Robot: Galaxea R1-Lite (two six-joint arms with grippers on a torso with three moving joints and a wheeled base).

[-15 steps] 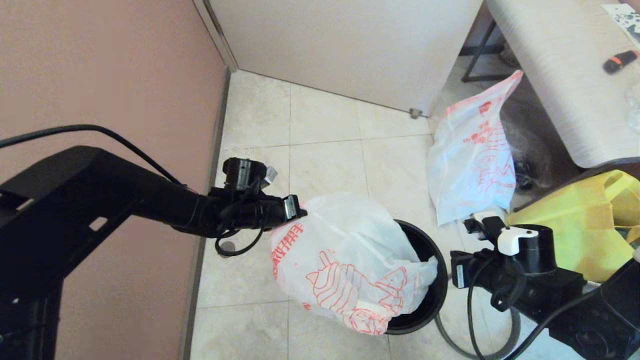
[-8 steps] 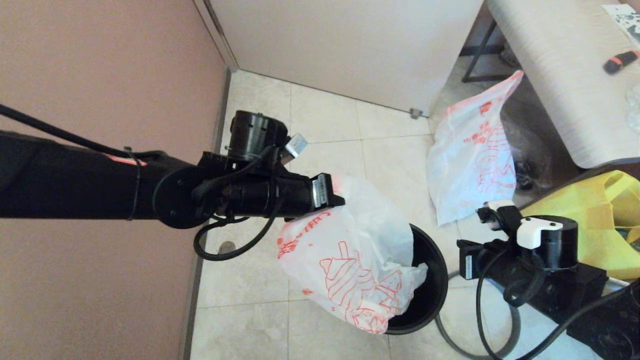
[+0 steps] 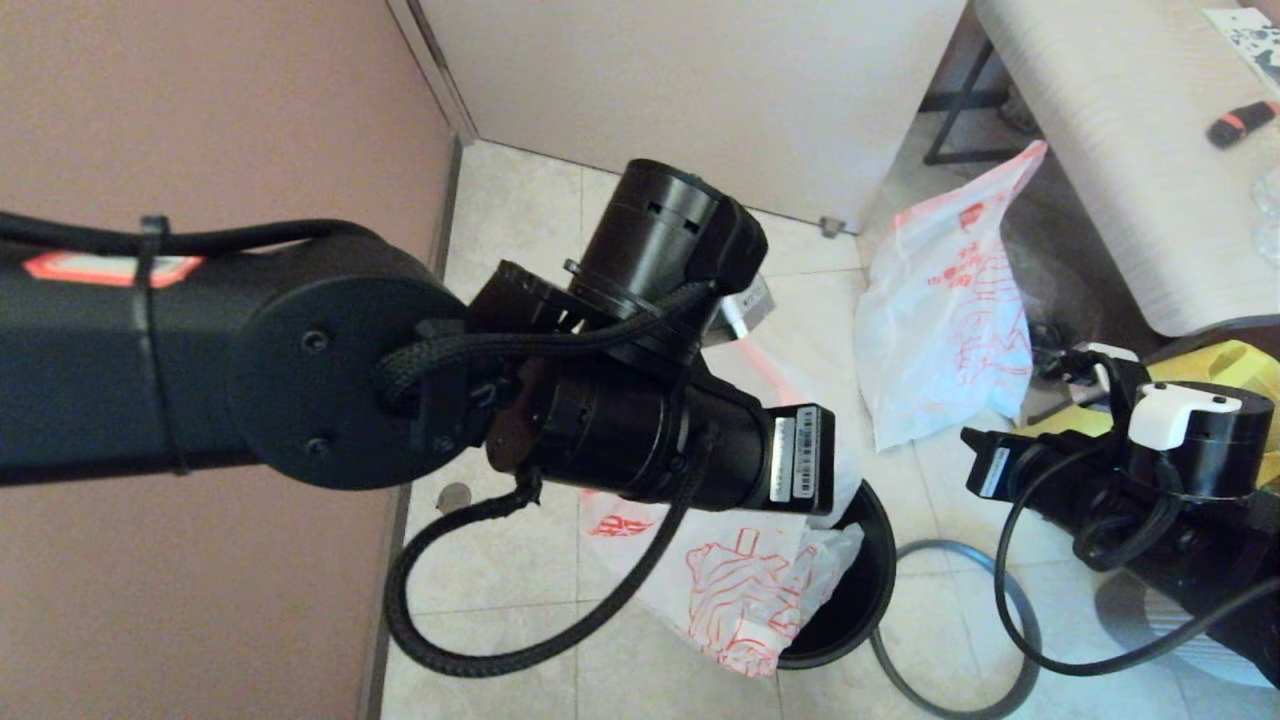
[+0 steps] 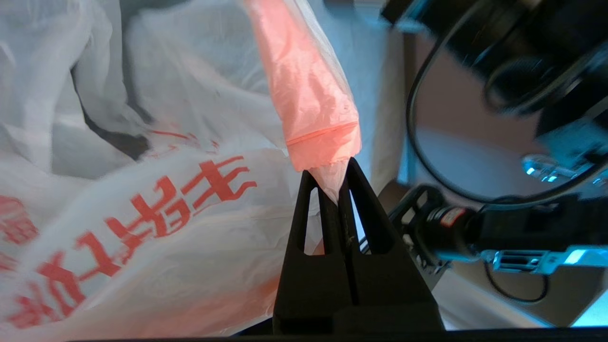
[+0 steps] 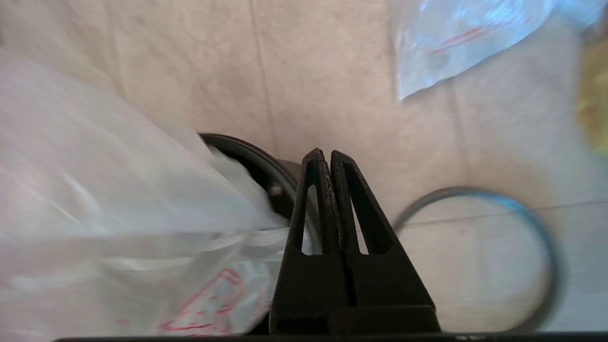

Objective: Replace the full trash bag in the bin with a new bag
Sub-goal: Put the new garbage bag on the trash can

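Left of the bin (image 3: pixel 850 590), your left gripper (image 4: pixel 331 190) pinches the pink rim of the full trash bag (image 3: pixel 745 590), which hangs half out of it. Just right lies the hoop (image 3: pixel 955 625) (already off). The right gripper (image 5: pixel 327 164) is closed on nothing. One new bag (image 3: pixel 945 330) waits beyond the bin, unfitted.

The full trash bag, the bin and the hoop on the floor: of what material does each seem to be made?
The full trash bag: thin glossy plastic film, translucent, creased, bunching where the left gripper pinches its pink rim. The bin: apparently hard black plastic with a slight sheen. The hoop: thin, dark grey, rigid; probably plastic, though metal cannot be excluded.
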